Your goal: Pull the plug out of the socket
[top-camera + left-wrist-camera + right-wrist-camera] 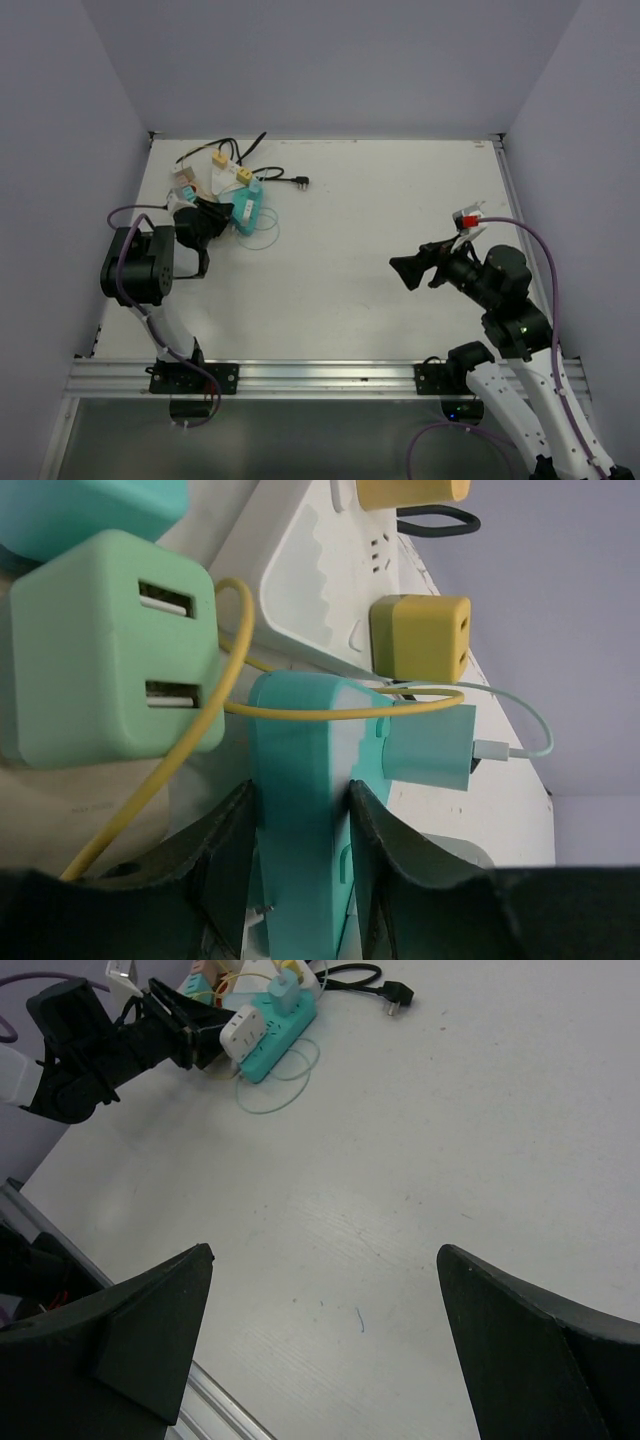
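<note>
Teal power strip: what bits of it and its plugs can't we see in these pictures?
Top external: the left gripper covers part of the left edge of the teal power strip; the plugs are too small to match to sockets.
Left wrist: the fingers and the bottom edge hide the strip's lower part; the pale blue charger hides its own prongs.
Right wrist: the strip is far off and small; the cord of the black plug runs off the top edge.

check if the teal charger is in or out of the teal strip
In. The charger sits flush against the strip, no prongs showing; the left gripper is shut on the strip.
</note>
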Robot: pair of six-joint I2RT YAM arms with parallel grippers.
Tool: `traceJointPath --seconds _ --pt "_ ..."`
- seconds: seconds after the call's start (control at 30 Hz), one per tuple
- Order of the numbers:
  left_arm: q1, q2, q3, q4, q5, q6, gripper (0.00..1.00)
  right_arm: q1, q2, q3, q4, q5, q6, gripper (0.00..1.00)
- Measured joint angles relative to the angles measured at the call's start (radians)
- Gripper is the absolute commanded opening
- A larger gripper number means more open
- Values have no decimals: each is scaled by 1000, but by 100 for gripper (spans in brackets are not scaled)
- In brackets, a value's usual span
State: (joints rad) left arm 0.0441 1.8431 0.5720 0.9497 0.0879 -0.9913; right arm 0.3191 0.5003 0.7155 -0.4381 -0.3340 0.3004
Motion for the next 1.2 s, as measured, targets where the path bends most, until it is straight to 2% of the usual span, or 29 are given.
traceJointPath --seconds 0.23,0.53,0.83,1.0,1.2 --pt "-3 -78 -46 6 89 7 0 1 17 0 6 -18 -3 99" --pt "-40 -130 -74 5 169 16 0 1 51 0 19 -59 -2 99" --pt "-170 -231 -155 3 227 18 0 1 158 -26 93 -121 59 99" --pt "-254 -351 -218 -18 225 48 0 2 237 -71 155 -126 160 99" --pt "-384 -525 -253 -131 127 141 0 71 315 -128 244 -67 322 95"
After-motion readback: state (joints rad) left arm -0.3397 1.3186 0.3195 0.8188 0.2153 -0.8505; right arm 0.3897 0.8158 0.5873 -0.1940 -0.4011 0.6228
